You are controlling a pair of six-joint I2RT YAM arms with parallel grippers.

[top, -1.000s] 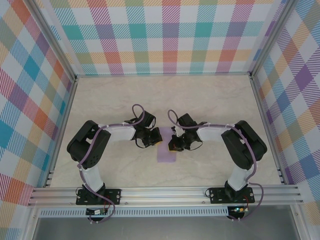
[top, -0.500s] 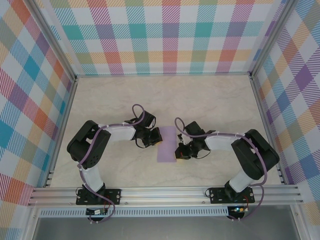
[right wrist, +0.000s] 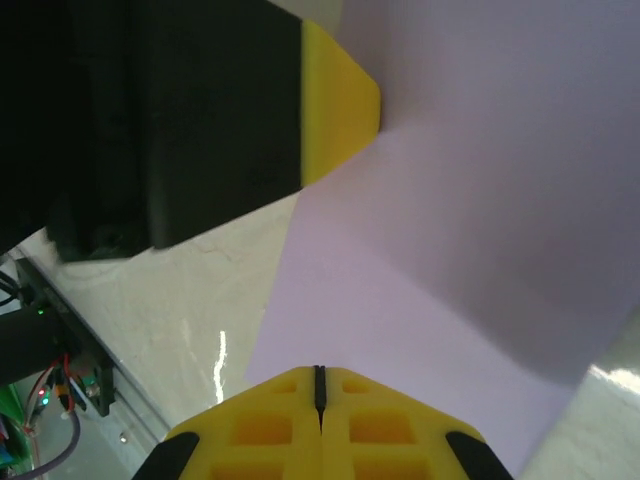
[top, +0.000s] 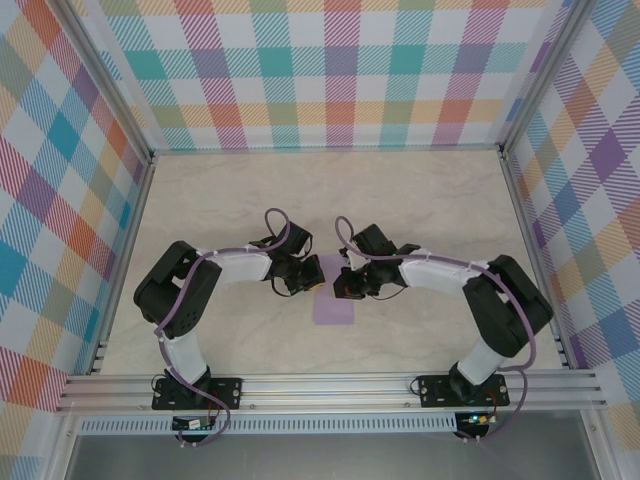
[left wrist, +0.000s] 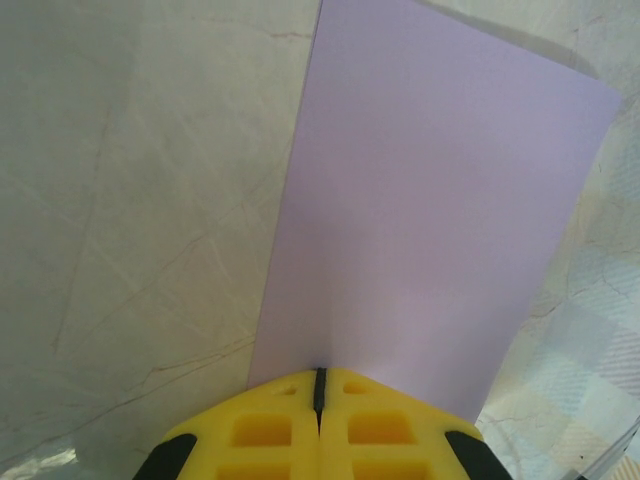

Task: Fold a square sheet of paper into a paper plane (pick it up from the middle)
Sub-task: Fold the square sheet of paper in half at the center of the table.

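Observation:
The square sheet of paper (top: 333,308) is lavender and lies flat on the table as a narrow upright rectangle between the two arms. My left gripper (top: 312,280) is shut, with its yellow tips pressed on the paper's left edge. In the left wrist view the paper (left wrist: 430,200) stretches away from those shut tips (left wrist: 320,375). My right gripper (top: 342,287) is shut too, its tips hovering over the sheet from the right. The right wrist view has its tips (right wrist: 320,372) over the paper (right wrist: 400,280), and a left finger (right wrist: 335,100) touches the sheet's far side. I cannot tell whether the left gripper pinches paper.
The pale marble-look table (top: 420,200) is walled by checked panels on three sides. An aluminium rail (top: 330,385) with both arm bases runs along the near edge. Cables loop above each wrist.
Half a second ago the right gripper was at the sheet's lower right edge; it has moved up and left over the paper. The left gripper has stayed put, and the paper has not shifted.

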